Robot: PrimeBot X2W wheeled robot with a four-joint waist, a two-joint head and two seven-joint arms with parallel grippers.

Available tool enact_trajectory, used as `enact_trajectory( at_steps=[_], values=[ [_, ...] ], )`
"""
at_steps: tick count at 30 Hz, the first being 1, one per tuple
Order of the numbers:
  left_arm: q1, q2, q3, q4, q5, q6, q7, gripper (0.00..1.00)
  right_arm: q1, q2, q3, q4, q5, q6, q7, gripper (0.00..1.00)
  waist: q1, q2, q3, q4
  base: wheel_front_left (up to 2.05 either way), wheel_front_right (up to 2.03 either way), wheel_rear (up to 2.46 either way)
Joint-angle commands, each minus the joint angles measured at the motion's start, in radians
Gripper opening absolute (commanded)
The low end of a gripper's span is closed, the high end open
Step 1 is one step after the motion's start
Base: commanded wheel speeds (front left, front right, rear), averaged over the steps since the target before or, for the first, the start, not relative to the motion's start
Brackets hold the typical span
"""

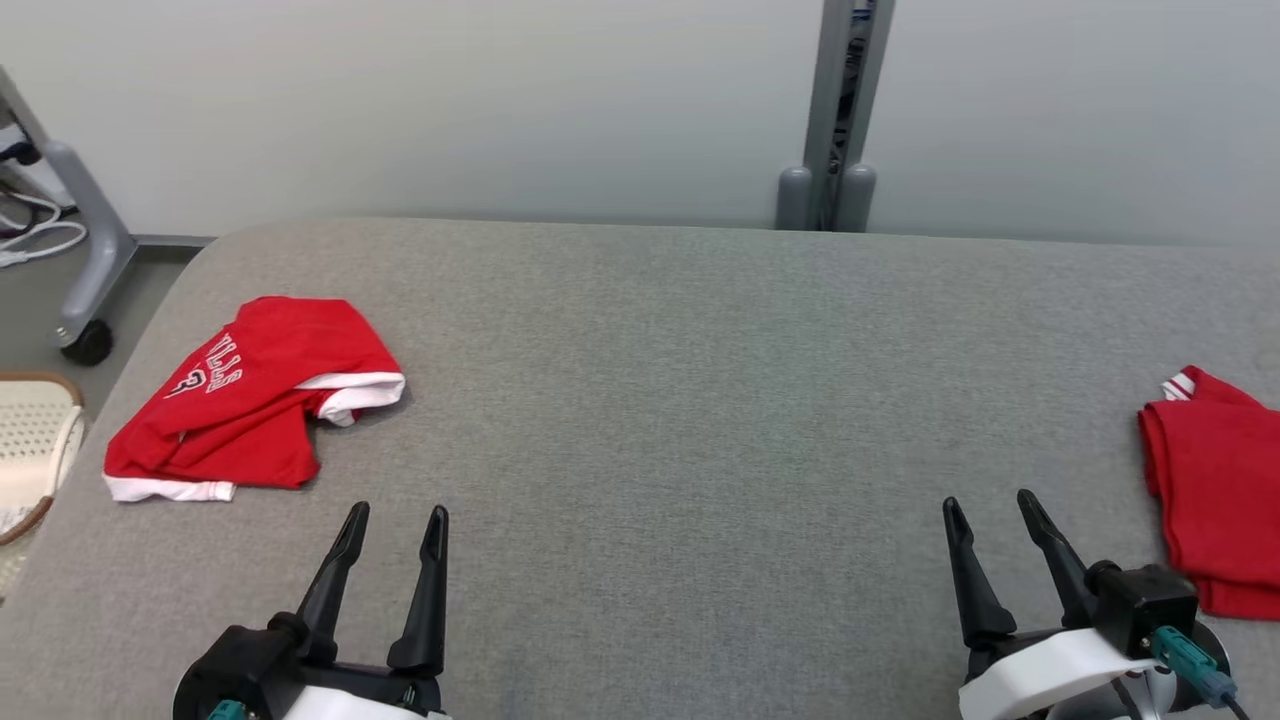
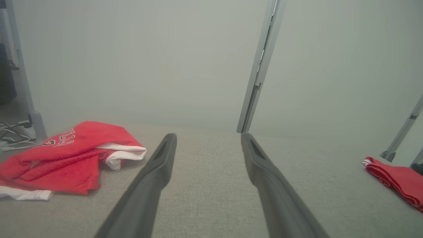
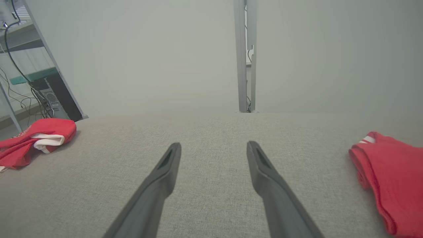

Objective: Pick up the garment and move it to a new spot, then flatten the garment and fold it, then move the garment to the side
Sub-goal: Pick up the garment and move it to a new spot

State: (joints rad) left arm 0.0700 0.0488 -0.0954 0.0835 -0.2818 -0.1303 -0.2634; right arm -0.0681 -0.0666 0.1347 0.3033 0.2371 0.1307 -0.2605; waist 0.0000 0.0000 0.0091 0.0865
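L pincer (image 1: 398,515) and R pincer (image 1: 990,505) both hang low over the grey worktop (image 1: 680,400), jaws wide apart, nothing held. Judged step: the very first, pick-up not yet begun. The garment (image 1: 250,400), red w/ white trim, lies crumpled near the worktop's L edge, just ahead and left of the L pincer. A second red cloth (image 1: 1215,490), neater, sits at the R edge, prob. already dealt with. Next move calls for the L arm to reach fwd-left, drop onto a raised fold, close, then carry it to the bare centre. Head view gives the lettering and a cream basket (image 1: 30,440) beside the worktop's L edge; R wrist view adds a rack (image 3: 34,73) w/ cables behind the garment.
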Motion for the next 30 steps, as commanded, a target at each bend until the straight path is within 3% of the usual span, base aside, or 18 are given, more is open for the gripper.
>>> enact_trajectory(
  at_steps=[1, 20, 30],
  values=[
    [-0.015, 0.004, 0.004, 0.001, 0.005, -0.001, -0.002, 1.00, 0.009, -0.001, 0.003, -0.004, -0.003, 0.000, -0.005, 1.00, 0.0000, 0.0000, 0.006, 0.035, 0.00, 0.00, 0.00],
    [0.047, 0.004, 0.060, -0.005, 0.021, -0.001, -0.002, 1.00, 0.039, 0.013, 0.059, -0.010, 0.024, 0.000, -0.005, 1.00, 0.0000, 0.0000, -0.065, 0.315, 0.00, 0.00, 0.00],
    [0.063, 0.004, 0.067, -0.015, 0.018, -0.001, -0.002, 1.00, 0.044, 0.014, 0.076, 0.000, 0.032, 0.000, -0.005, 1.00, 0.0000, 0.0000, -0.076, 0.355, 0.00, 0.00, 0.00]
  ],
)
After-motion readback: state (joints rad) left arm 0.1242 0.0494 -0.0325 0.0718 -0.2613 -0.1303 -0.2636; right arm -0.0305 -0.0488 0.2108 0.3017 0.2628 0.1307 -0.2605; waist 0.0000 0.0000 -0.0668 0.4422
